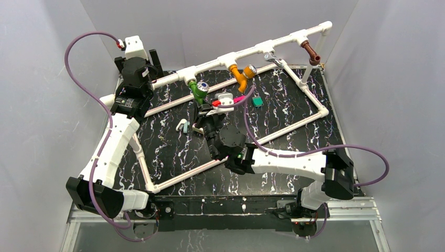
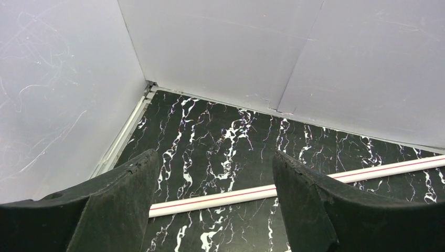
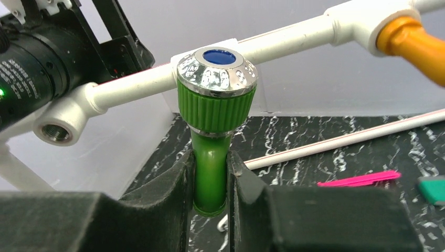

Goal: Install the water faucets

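Note:
Four faucets hang on the raised white pipe (image 1: 252, 50): a green one (image 1: 198, 92) at the left tee, an orange one and a chrome one in the middle, a brown one (image 1: 313, 54) at the right end. My right gripper (image 3: 211, 181) is shut on the green faucet's spout (image 3: 211, 173), below its green knob with a chrome cap (image 3: 216, 86); it also shows in the top view (image 1: 202, 107). My left gripper (image 2: 215, 194) is open and empty, hovering over the black marbled board (image 2: 220, 136) and a low white pipe (image 2: 220, 197) at the back left; it also shows in the top view (image 1: 152, 65).
An open threaded pipe end (image 3: 55, 132) sits left of the green faucet. A flat pink strip (image 3: 359, 179) and a small green block (image 3: 433, 189) lie on the board. A chrome faucet (image 1: 273, 58) sits on the raised pipe. A white pipe frame (image 1: 231, 152) borders the board.

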